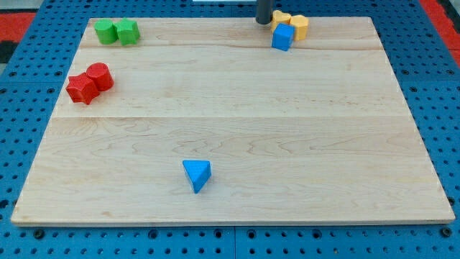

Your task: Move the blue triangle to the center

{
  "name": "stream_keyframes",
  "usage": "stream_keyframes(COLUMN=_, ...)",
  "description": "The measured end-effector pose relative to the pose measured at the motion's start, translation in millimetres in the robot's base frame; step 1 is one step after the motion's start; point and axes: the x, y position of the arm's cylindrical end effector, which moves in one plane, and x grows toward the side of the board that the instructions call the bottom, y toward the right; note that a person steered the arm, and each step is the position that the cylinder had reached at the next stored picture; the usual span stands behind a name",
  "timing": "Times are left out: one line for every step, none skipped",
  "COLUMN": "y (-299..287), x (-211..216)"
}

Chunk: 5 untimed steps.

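The blue triangle [196,175] sits low on the worktop [302,151], at about 7 o'clock from the middle, close to the bottom edge. My tip [264,21] is far away at 1 o'clock, just beside the yellow blocks [290,24] and the blue cube [282,37]. There is no pincer, only a rod. I think the job has not started. Next, my tip should go down below the triangle and push it up and a bit right. The way is wide open.

My tip [264,21] sits at the view's top, well apart from the blue triangle [197,175].
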Motion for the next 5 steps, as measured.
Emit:
stream_keyframes(y=6, x=8)
stream_keyframes(y=-24, x=10)
stream_keyframes(y=-47, x=16)
stream_keyframes(y=-82, x=73)
stream_keyframes(y=-87, x=151)
